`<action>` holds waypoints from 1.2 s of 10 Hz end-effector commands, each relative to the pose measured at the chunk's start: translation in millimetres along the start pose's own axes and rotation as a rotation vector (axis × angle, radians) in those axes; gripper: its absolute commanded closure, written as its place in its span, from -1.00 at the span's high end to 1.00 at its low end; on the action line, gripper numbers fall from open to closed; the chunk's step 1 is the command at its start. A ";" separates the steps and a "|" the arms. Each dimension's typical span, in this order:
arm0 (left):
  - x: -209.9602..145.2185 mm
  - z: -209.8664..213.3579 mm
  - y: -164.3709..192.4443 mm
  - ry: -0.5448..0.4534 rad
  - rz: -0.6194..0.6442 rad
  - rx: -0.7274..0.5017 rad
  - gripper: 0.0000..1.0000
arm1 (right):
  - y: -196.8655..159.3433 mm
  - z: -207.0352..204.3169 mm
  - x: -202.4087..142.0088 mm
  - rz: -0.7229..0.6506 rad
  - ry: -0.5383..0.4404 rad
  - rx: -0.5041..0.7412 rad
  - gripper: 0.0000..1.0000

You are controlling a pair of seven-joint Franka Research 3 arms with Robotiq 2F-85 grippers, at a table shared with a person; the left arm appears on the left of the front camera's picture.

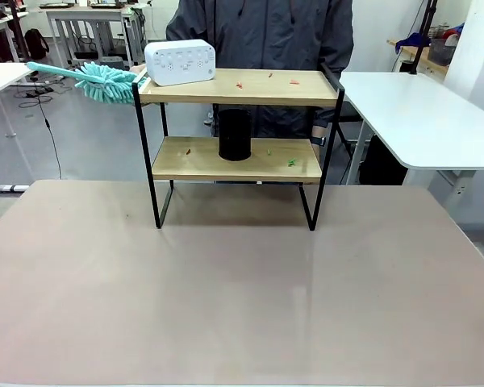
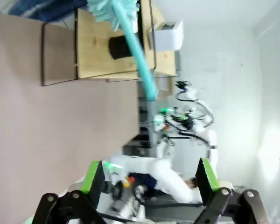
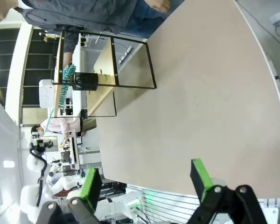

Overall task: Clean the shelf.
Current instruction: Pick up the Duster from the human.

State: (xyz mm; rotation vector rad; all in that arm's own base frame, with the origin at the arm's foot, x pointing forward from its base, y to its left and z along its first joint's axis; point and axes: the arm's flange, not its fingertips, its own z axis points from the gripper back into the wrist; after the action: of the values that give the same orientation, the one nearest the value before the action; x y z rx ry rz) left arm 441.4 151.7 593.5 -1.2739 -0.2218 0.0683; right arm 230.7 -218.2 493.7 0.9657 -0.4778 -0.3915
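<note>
Currently, you will find the left gripper with its fingers spread and nothing between them, at the bottom of its wrist view. The right gripper is likewise spread and empty. Locate the shelf at upper centre of the front view, standing on the far part of the brown table. Its top board carries a white box at the left end, and a black cylinder stands on the lower board. Small coloured scraps lie on both boards. The head of a turquoise duster meets the shelf's upper left corner. A person stands behind.

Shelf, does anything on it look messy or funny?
Yes. Little red and green scraps lie scattered on both boards of the shelf, beside the white box and the black cylinder. They look like litter.
</note>
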 end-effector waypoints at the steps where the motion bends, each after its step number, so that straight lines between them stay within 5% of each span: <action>1: 55.3 11.7 3.6 -0.029 0.144 -0.014 1.00 | 0.6 -0.8 1.1 0.028 -0.011 0.021 1.00; 7: 77.0 -107.6 12.0 0.061 0.177 -0.049 1.00 | 0.6 -0.8 1.1 0.028 -0.011 0.021 1.00; 12: 75.0 -122.1 17.6 0.048 0.179 0.010 1.00 | 0.6 -0.8 1.1 0.028 -0.011 0.021 1.00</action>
State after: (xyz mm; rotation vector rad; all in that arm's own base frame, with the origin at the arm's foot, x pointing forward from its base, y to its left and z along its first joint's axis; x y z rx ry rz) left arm 550.2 57.7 550.6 -1.3048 -0.0589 0.1745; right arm 231.3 -218.0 493.4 0.9652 -0.4787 -0.3887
